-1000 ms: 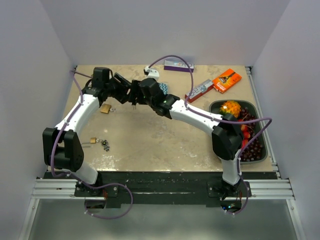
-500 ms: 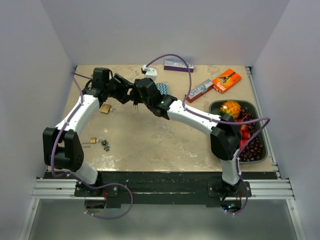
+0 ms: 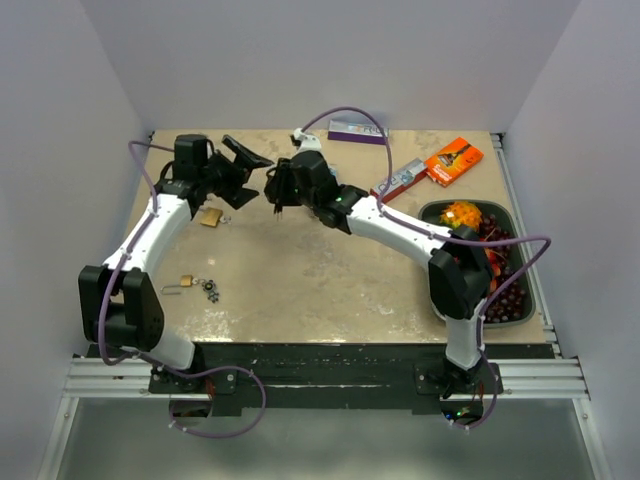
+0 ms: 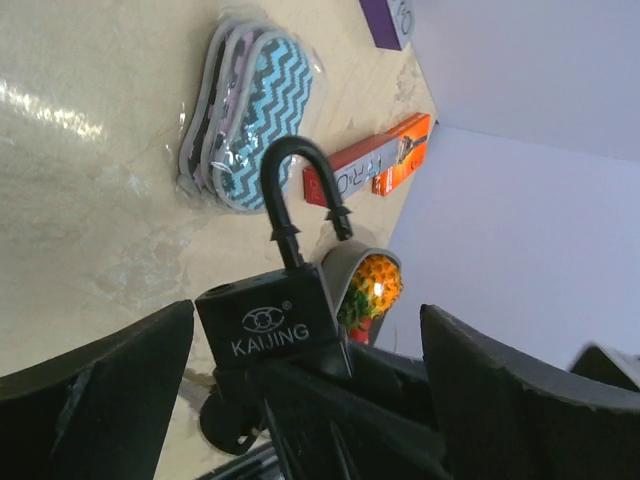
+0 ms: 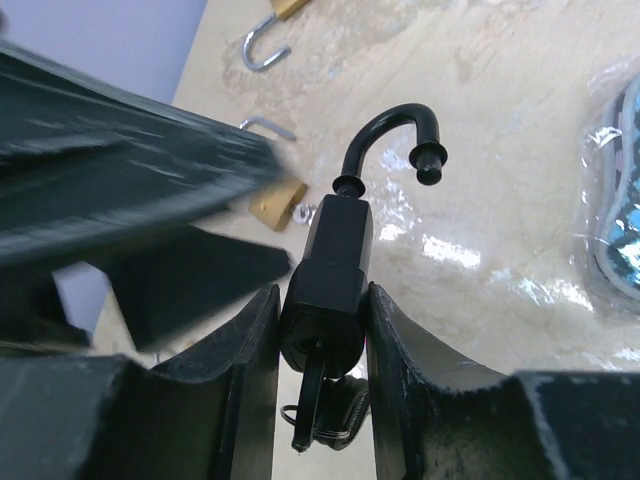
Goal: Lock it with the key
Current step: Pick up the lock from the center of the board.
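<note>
A black padlock hangs in the air, its shackle open and swung out. A key with a ring sticks out of its underside. My right gripper is shut on the padlock's body from both sides. From the top view the right gripper holds it above the back middle of the table. My left gripper stands just to the left of it, jaws wide open and off the lock. In the left wrist view the padlock sits between the spread left fingers without touching them.
A brass padlock lies open under the left arm. A smaller brass lock and keys lie near the left front. A zigzag pouch, a purple box, an orange box and a fruit tray stand at the back and right.
The right gripper has shut on the black padlock. The left gripper has let go of it and opened wide.
</note>
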Available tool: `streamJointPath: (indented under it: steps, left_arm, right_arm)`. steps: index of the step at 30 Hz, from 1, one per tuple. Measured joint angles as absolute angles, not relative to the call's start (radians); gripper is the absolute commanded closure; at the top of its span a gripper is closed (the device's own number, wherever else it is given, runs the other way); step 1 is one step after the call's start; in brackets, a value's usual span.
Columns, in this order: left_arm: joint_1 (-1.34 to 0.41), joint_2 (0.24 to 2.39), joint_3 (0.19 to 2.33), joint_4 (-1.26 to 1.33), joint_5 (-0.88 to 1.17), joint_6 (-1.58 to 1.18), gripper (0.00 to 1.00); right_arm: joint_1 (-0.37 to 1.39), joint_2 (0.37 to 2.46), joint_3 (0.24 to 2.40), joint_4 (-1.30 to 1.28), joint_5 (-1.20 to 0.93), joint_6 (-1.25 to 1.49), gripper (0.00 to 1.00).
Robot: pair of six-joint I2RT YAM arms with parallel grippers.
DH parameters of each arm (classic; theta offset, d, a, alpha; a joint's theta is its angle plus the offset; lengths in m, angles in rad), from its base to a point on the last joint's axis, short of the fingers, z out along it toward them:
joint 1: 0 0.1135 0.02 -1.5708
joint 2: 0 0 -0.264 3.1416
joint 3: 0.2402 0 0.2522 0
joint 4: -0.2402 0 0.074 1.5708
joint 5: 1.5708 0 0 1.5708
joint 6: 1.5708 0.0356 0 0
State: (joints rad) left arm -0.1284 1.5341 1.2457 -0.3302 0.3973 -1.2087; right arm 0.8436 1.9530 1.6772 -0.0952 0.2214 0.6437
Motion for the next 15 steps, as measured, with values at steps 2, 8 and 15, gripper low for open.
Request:
streamJointPath:
  steps: [2,8,15]
  left_arm:
    - [-0.102,1.514,1.239,-0.309,0.412,-1.171,0.01]
    - [0.037,1.467,1.197,-0.258,0.503,-0.948,0.01]
    - [0.075,1.399,1.159,-0.238,0.695,-0.51,0.01]
  right_arm:
    - [0.808,1.924,1.621,-0.079,0.138,0.642,1.0]
    - [0.649,1.783,1.424,-0.025,-0.125,0.63,1.0]
    - [0.517,1.618,1.29,0.079,-0.47,0.616,1.0]
